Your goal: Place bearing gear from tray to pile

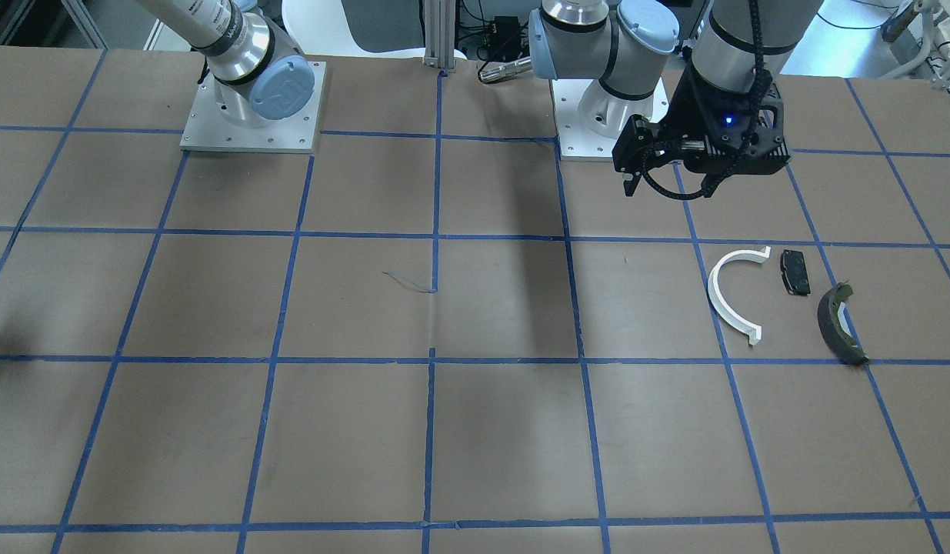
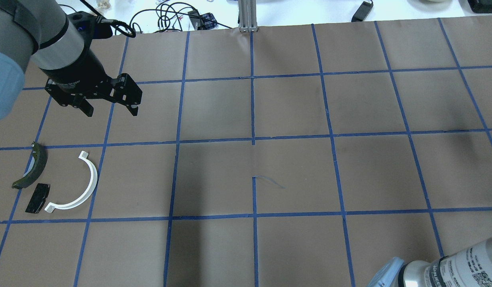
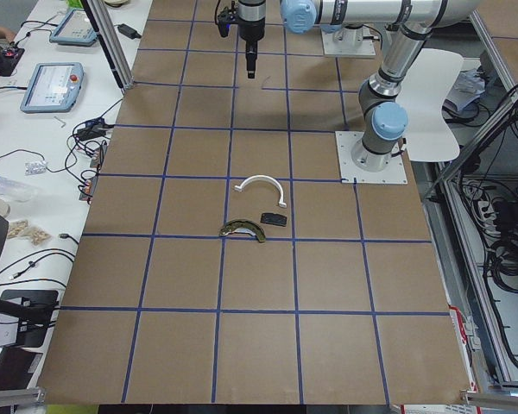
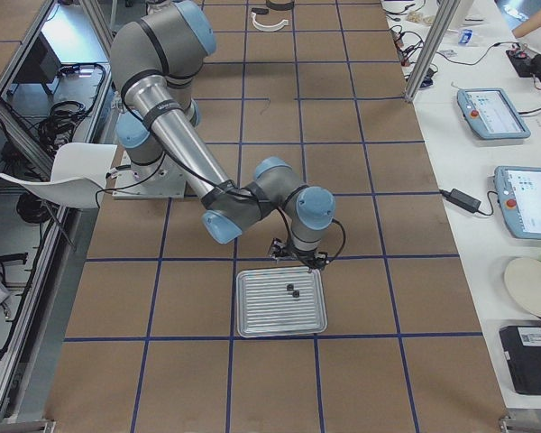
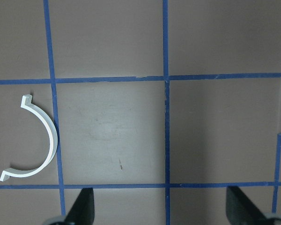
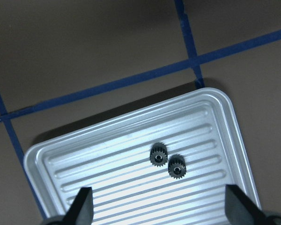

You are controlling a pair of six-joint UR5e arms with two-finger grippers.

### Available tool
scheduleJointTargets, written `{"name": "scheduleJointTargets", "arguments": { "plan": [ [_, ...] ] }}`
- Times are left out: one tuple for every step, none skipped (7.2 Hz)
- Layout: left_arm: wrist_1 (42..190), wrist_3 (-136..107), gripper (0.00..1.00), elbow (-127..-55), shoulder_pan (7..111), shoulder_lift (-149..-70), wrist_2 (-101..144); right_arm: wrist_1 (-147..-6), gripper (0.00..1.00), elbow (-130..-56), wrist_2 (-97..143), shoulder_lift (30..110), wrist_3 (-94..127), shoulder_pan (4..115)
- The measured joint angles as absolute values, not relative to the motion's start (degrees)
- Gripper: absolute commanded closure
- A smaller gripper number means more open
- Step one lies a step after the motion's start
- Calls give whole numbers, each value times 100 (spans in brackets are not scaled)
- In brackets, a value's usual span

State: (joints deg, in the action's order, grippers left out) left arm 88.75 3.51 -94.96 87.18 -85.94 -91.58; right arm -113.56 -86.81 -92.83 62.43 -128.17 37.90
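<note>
Right gripper (image 6: 161,208) hangs over the tray (image 6: 107,183), jaws spread wide, nothing in them. Left gripper (image 2: 111,111) is also wide open and empty, parked above the table just beyond the pile.

Two bearing gears sit mid-tray: one gear (image 6: 158,154) and a second gear (image 6: 177,167), teeth touching or nearly so. Neither has been picked.

The pile is at the far end of the table on the robot's left: white half-ring (image 2: 76,183), black pad (image 2: 38,198), olive curved shoe (image 2: 30,167).

Risks as I see them:
- The gears are too close together, so a finger coming down between them may shove the neighbour or pinch both.
- The tray floor is ribbed, so a nudged gear could tip on edge and roll along a groove.
- The part is tiny and toothed. An off-centre grip could let it twist out in transit.
- It's a long carry across the table, and the left arm sits near the drop zone, so there's a clash risk.

Writing: the blue joint cap (image 1: 281,88) has an embossed logo that looks like UR. The forearm label (image 2: 463,265) has print and a QR-type code, too small to read.
</note>
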Motion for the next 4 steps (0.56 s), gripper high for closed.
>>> {"name": "scheduleJointTargets", "arguments": {
  "plan": [
    [8854, 351, 0, -9520, 8719, -8587, -9158, -11592, 1, -8673, -9063, 6009, -13256, 3660],
    [8846, 351, 0, -9535, 8718, -8585, -9158, -11844, 3, -8671, -8909, 5815, -13760, 3588],
    [8843, 351, 0, -9541, 8719, -8583, -9158, -12004, 4, -8675, -8834, 5701, -14409, 3556],
    [8840, 352, 0, -9542, 8719, -8583, -9158, -12069, 4, -8687, -8779, 5651, -15020, 3540]
  ]
}}
